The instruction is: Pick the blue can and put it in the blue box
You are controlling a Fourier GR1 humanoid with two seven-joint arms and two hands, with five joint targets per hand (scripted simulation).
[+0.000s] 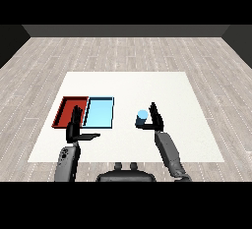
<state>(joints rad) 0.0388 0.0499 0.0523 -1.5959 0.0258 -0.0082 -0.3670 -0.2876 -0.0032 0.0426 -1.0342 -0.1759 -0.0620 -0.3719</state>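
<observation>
The blue can (pixel 142 118) stood on the worktop (pixel 147 85) right of the light blue tray (pixel 99 112), the right hand (pixel 156 120) touching its right side, fingers straight.

One blue can (pixel 142 118), one red tray (pixel 64 111), one light blue tray (pixel 100 113), one white table (pixel 162 88).

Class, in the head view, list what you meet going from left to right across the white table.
Red tray → black left hand → light blue tray → blue cylindrical can → black right hand.
</observation>
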